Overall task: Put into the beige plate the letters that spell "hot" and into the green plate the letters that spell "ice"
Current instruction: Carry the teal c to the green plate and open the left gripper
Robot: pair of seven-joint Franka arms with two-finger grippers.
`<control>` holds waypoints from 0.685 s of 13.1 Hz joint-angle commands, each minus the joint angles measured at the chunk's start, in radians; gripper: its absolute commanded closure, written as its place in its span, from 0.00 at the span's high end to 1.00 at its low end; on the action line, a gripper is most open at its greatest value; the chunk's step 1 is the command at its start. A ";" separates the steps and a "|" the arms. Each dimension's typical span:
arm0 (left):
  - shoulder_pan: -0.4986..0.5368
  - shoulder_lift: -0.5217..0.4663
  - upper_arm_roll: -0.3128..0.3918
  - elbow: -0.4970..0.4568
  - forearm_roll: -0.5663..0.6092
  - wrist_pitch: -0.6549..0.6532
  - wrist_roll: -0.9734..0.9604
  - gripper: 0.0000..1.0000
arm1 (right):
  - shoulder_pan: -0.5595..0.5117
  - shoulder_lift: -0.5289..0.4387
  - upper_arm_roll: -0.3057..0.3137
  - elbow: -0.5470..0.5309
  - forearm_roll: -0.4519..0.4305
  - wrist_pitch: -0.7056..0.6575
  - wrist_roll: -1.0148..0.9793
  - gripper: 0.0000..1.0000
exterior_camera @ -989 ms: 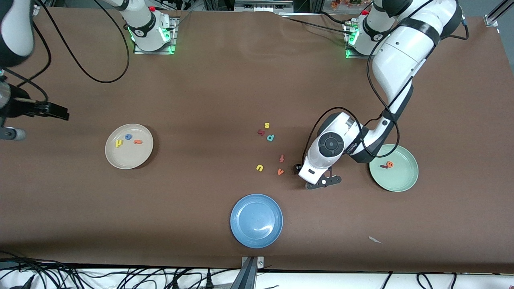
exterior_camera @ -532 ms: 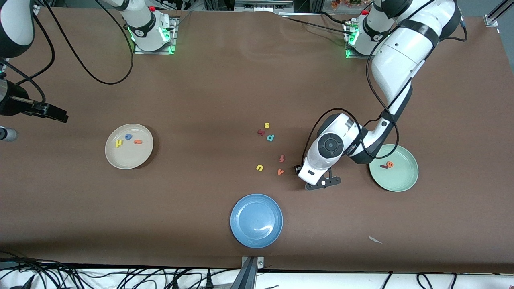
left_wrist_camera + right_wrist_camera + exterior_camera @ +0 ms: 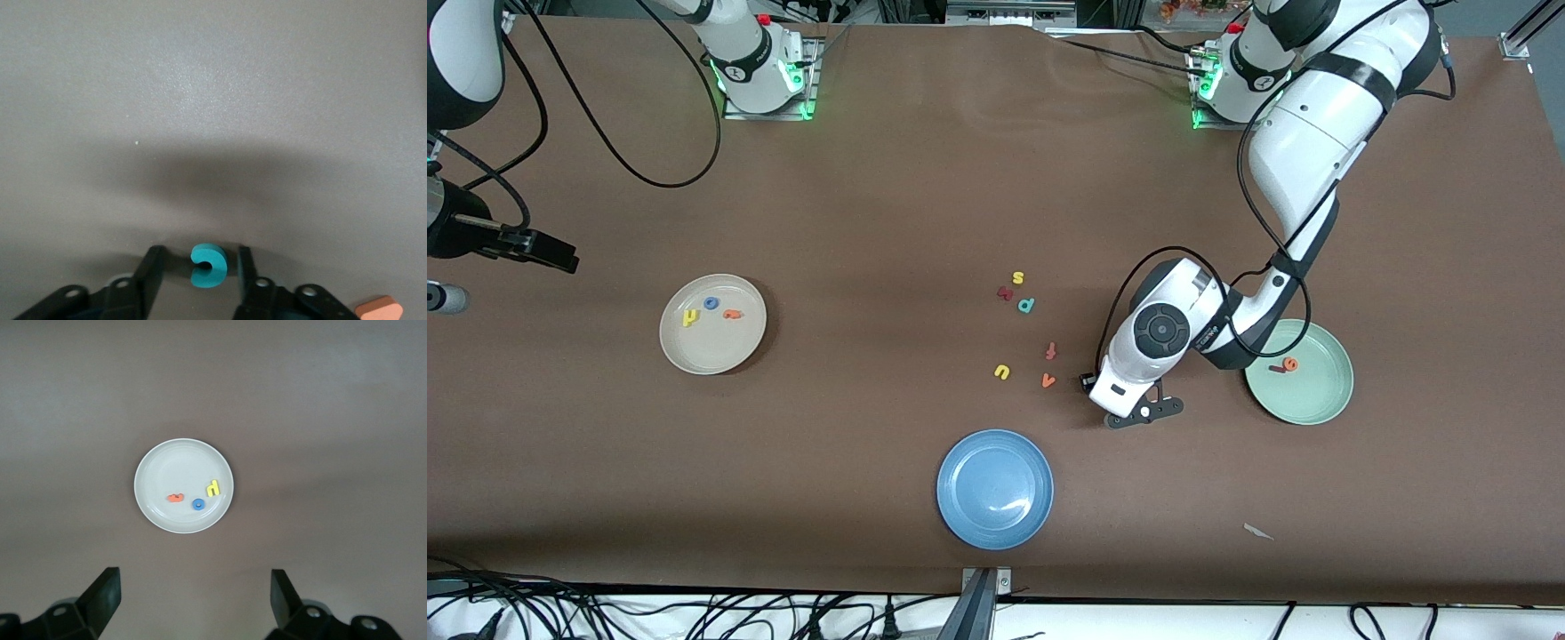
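Note:
A teal "c" (image 3: 209, 265) lies on the brown table between the fingers of my left gripper (image 3: 198, 257), which is open, with a small gap on each side of the letter. In the front view the left arm's hand (image 3: 1152, 342) covers both, beside the green plate (image 3: 1320, 396), where the orange "e" (image 3: 1289, 364) and dark red "i" (image 3: 1277, 368) lie. The beige plate (image 3: 712, 351) holds the yellow "h" (image 3: 690, 316), blue "o" (image 3: 711, 303) and orange "t" (image 3: 732, 313). My right gripper (image 3: 195, 587) hangs wide open and empty, high over the right arm's end of the table.
A blue plate (image 3: 995, 462) sits nearest the front camera. Loose letters lie mid-table: yellow "s" (image 3: 1017, 278), a dark red letter (image 3: 1005, 292), teal "p" (image 3: 1026, 305), orange-red "f" (image 3: 1051, 350) and "v" (image 3: 1048, 380), yellow "u" (image 3: 1002, 372). A paper scrap (image 3: 1258, 532) lies near the front edge.
The left arm's hand has settled slightly toward the front camera, and the right gripper has drawn back a little toward the table's end.

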 commanded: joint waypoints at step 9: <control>-0.003 -0.008 0.017 0.029 0.013 -0.031 0.017 0.17 | -0.307 -0.080 0.339 -0.076 -0.056 0.098 -0.028 1.00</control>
